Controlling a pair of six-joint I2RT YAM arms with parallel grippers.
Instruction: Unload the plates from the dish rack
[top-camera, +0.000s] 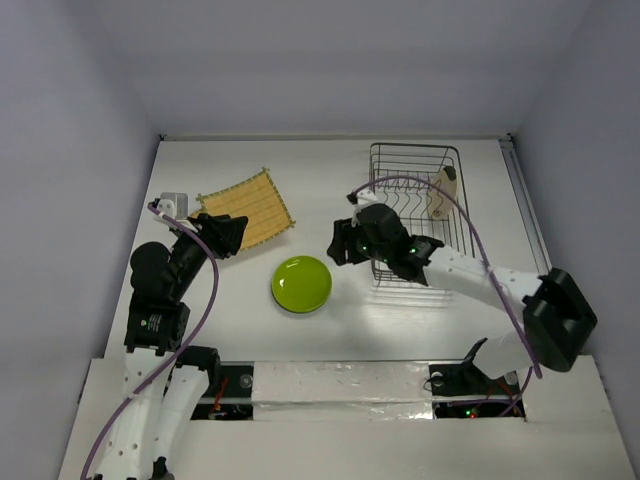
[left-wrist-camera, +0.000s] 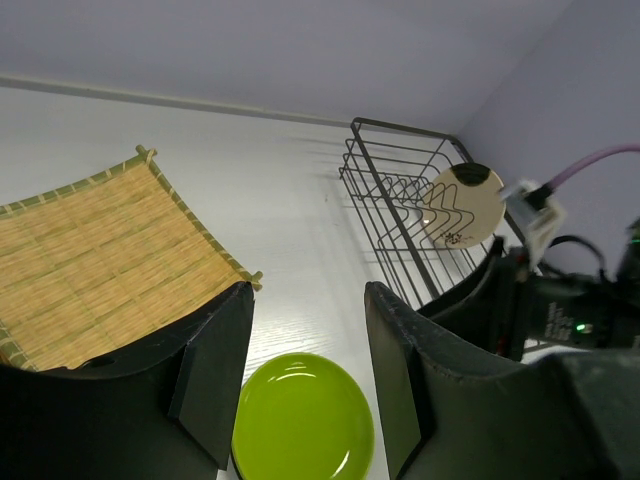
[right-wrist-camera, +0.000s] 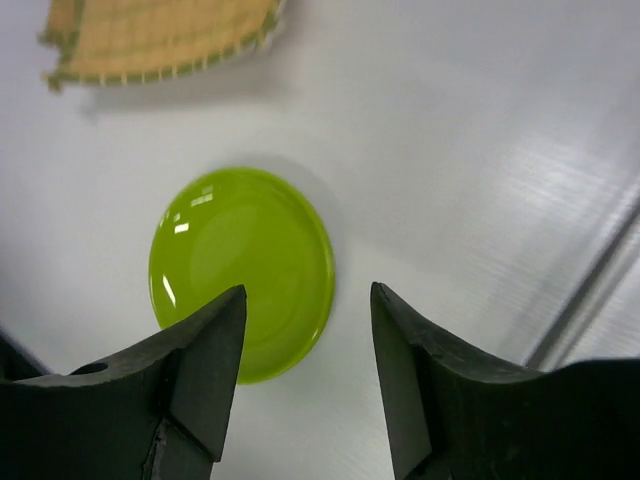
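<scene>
**While the lime green plate (top-camera: 301, 284) is lying on the table (top-camera: 250, 330), the cream plate (top-camera: 441, 192) is standing in the dish rack (top-camera: 405, 180)**

Where the table is stretching out just beyond the arm bases, at the lower centre of the top view, the lime green plate is sitting flat and face up, apart from everything else. Just to its right, the right gripper (top-camera: 342, 240) is hovering with its fingers spread wide and nothing between them. Its wrist view is looking down on the plate, which is showing partly behind the left finger. Toward the left of the frame, the left gripper (top-camera: 228, 233) is hanging over the near corner of the bamboo mat (top-camera: 247, 207), its jaws likewise wide apart and empty. The mat is lying flat, up and left of the green plate, not touching it. Farther back, in the upper right, the dish rack is standing on the table, its near right corner being hidden by the right arm. The cream plate, marked with a dark patch, is standing on edge among the tines at the rack's right side.
</scene>
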